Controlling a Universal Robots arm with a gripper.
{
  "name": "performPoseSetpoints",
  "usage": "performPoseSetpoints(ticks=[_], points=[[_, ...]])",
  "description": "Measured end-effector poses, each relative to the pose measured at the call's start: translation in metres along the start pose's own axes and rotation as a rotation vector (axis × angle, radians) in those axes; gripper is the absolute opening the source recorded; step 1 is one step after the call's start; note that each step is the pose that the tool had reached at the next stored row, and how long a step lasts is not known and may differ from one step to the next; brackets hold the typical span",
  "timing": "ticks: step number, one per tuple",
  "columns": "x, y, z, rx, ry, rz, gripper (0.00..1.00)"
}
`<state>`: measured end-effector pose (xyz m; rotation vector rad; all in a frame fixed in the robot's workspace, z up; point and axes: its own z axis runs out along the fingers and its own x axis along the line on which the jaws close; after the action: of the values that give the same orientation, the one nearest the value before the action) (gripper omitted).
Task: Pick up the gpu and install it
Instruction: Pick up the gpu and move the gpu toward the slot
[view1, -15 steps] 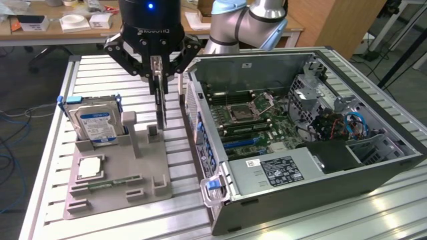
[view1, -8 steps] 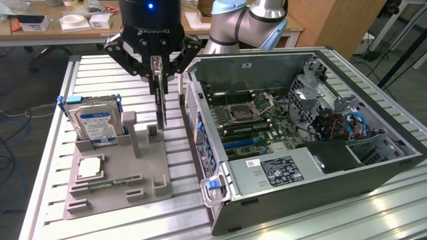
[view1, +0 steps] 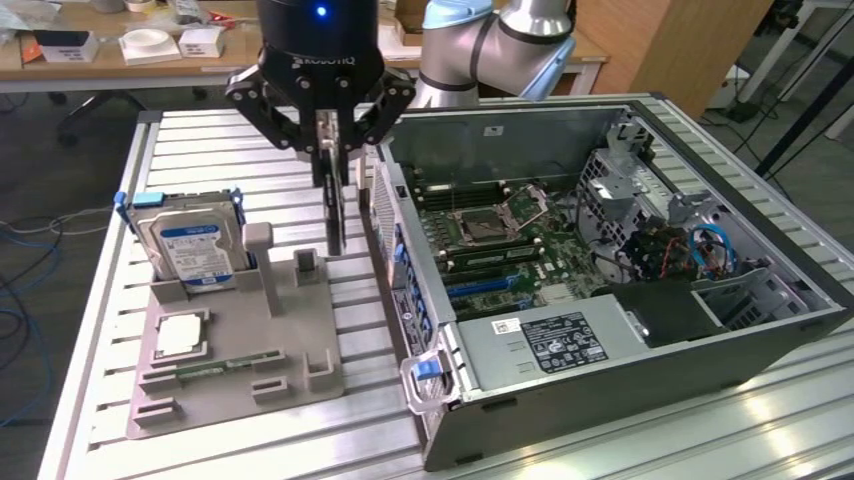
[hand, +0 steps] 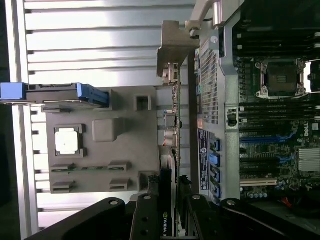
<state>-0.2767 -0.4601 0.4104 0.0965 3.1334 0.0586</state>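
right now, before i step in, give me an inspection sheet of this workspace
surface: slatted metal table carrying a grey tray and an open computer case
job's things: graphics card upright, edge-on, between tray and case; not yet in the case
clutter: hard drive standing in the tray; processor and memory stick lying in it
end effector: end effector shut on the graphics card from above
cables: blue cables inside the case; loose cables on the floor at the exterior view's left
surroundings: wooden desk with white boxes behind the table
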Motion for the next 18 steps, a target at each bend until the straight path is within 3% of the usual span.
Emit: performPoseSetpoints(ticks=[9,18], points=[[-0.009,0.0024,0.0001,-0.0001,0.0,0.0,0.26],[-0.025,0.0052,0.0003,-0.0001,0.0001,0.0,0.26]])
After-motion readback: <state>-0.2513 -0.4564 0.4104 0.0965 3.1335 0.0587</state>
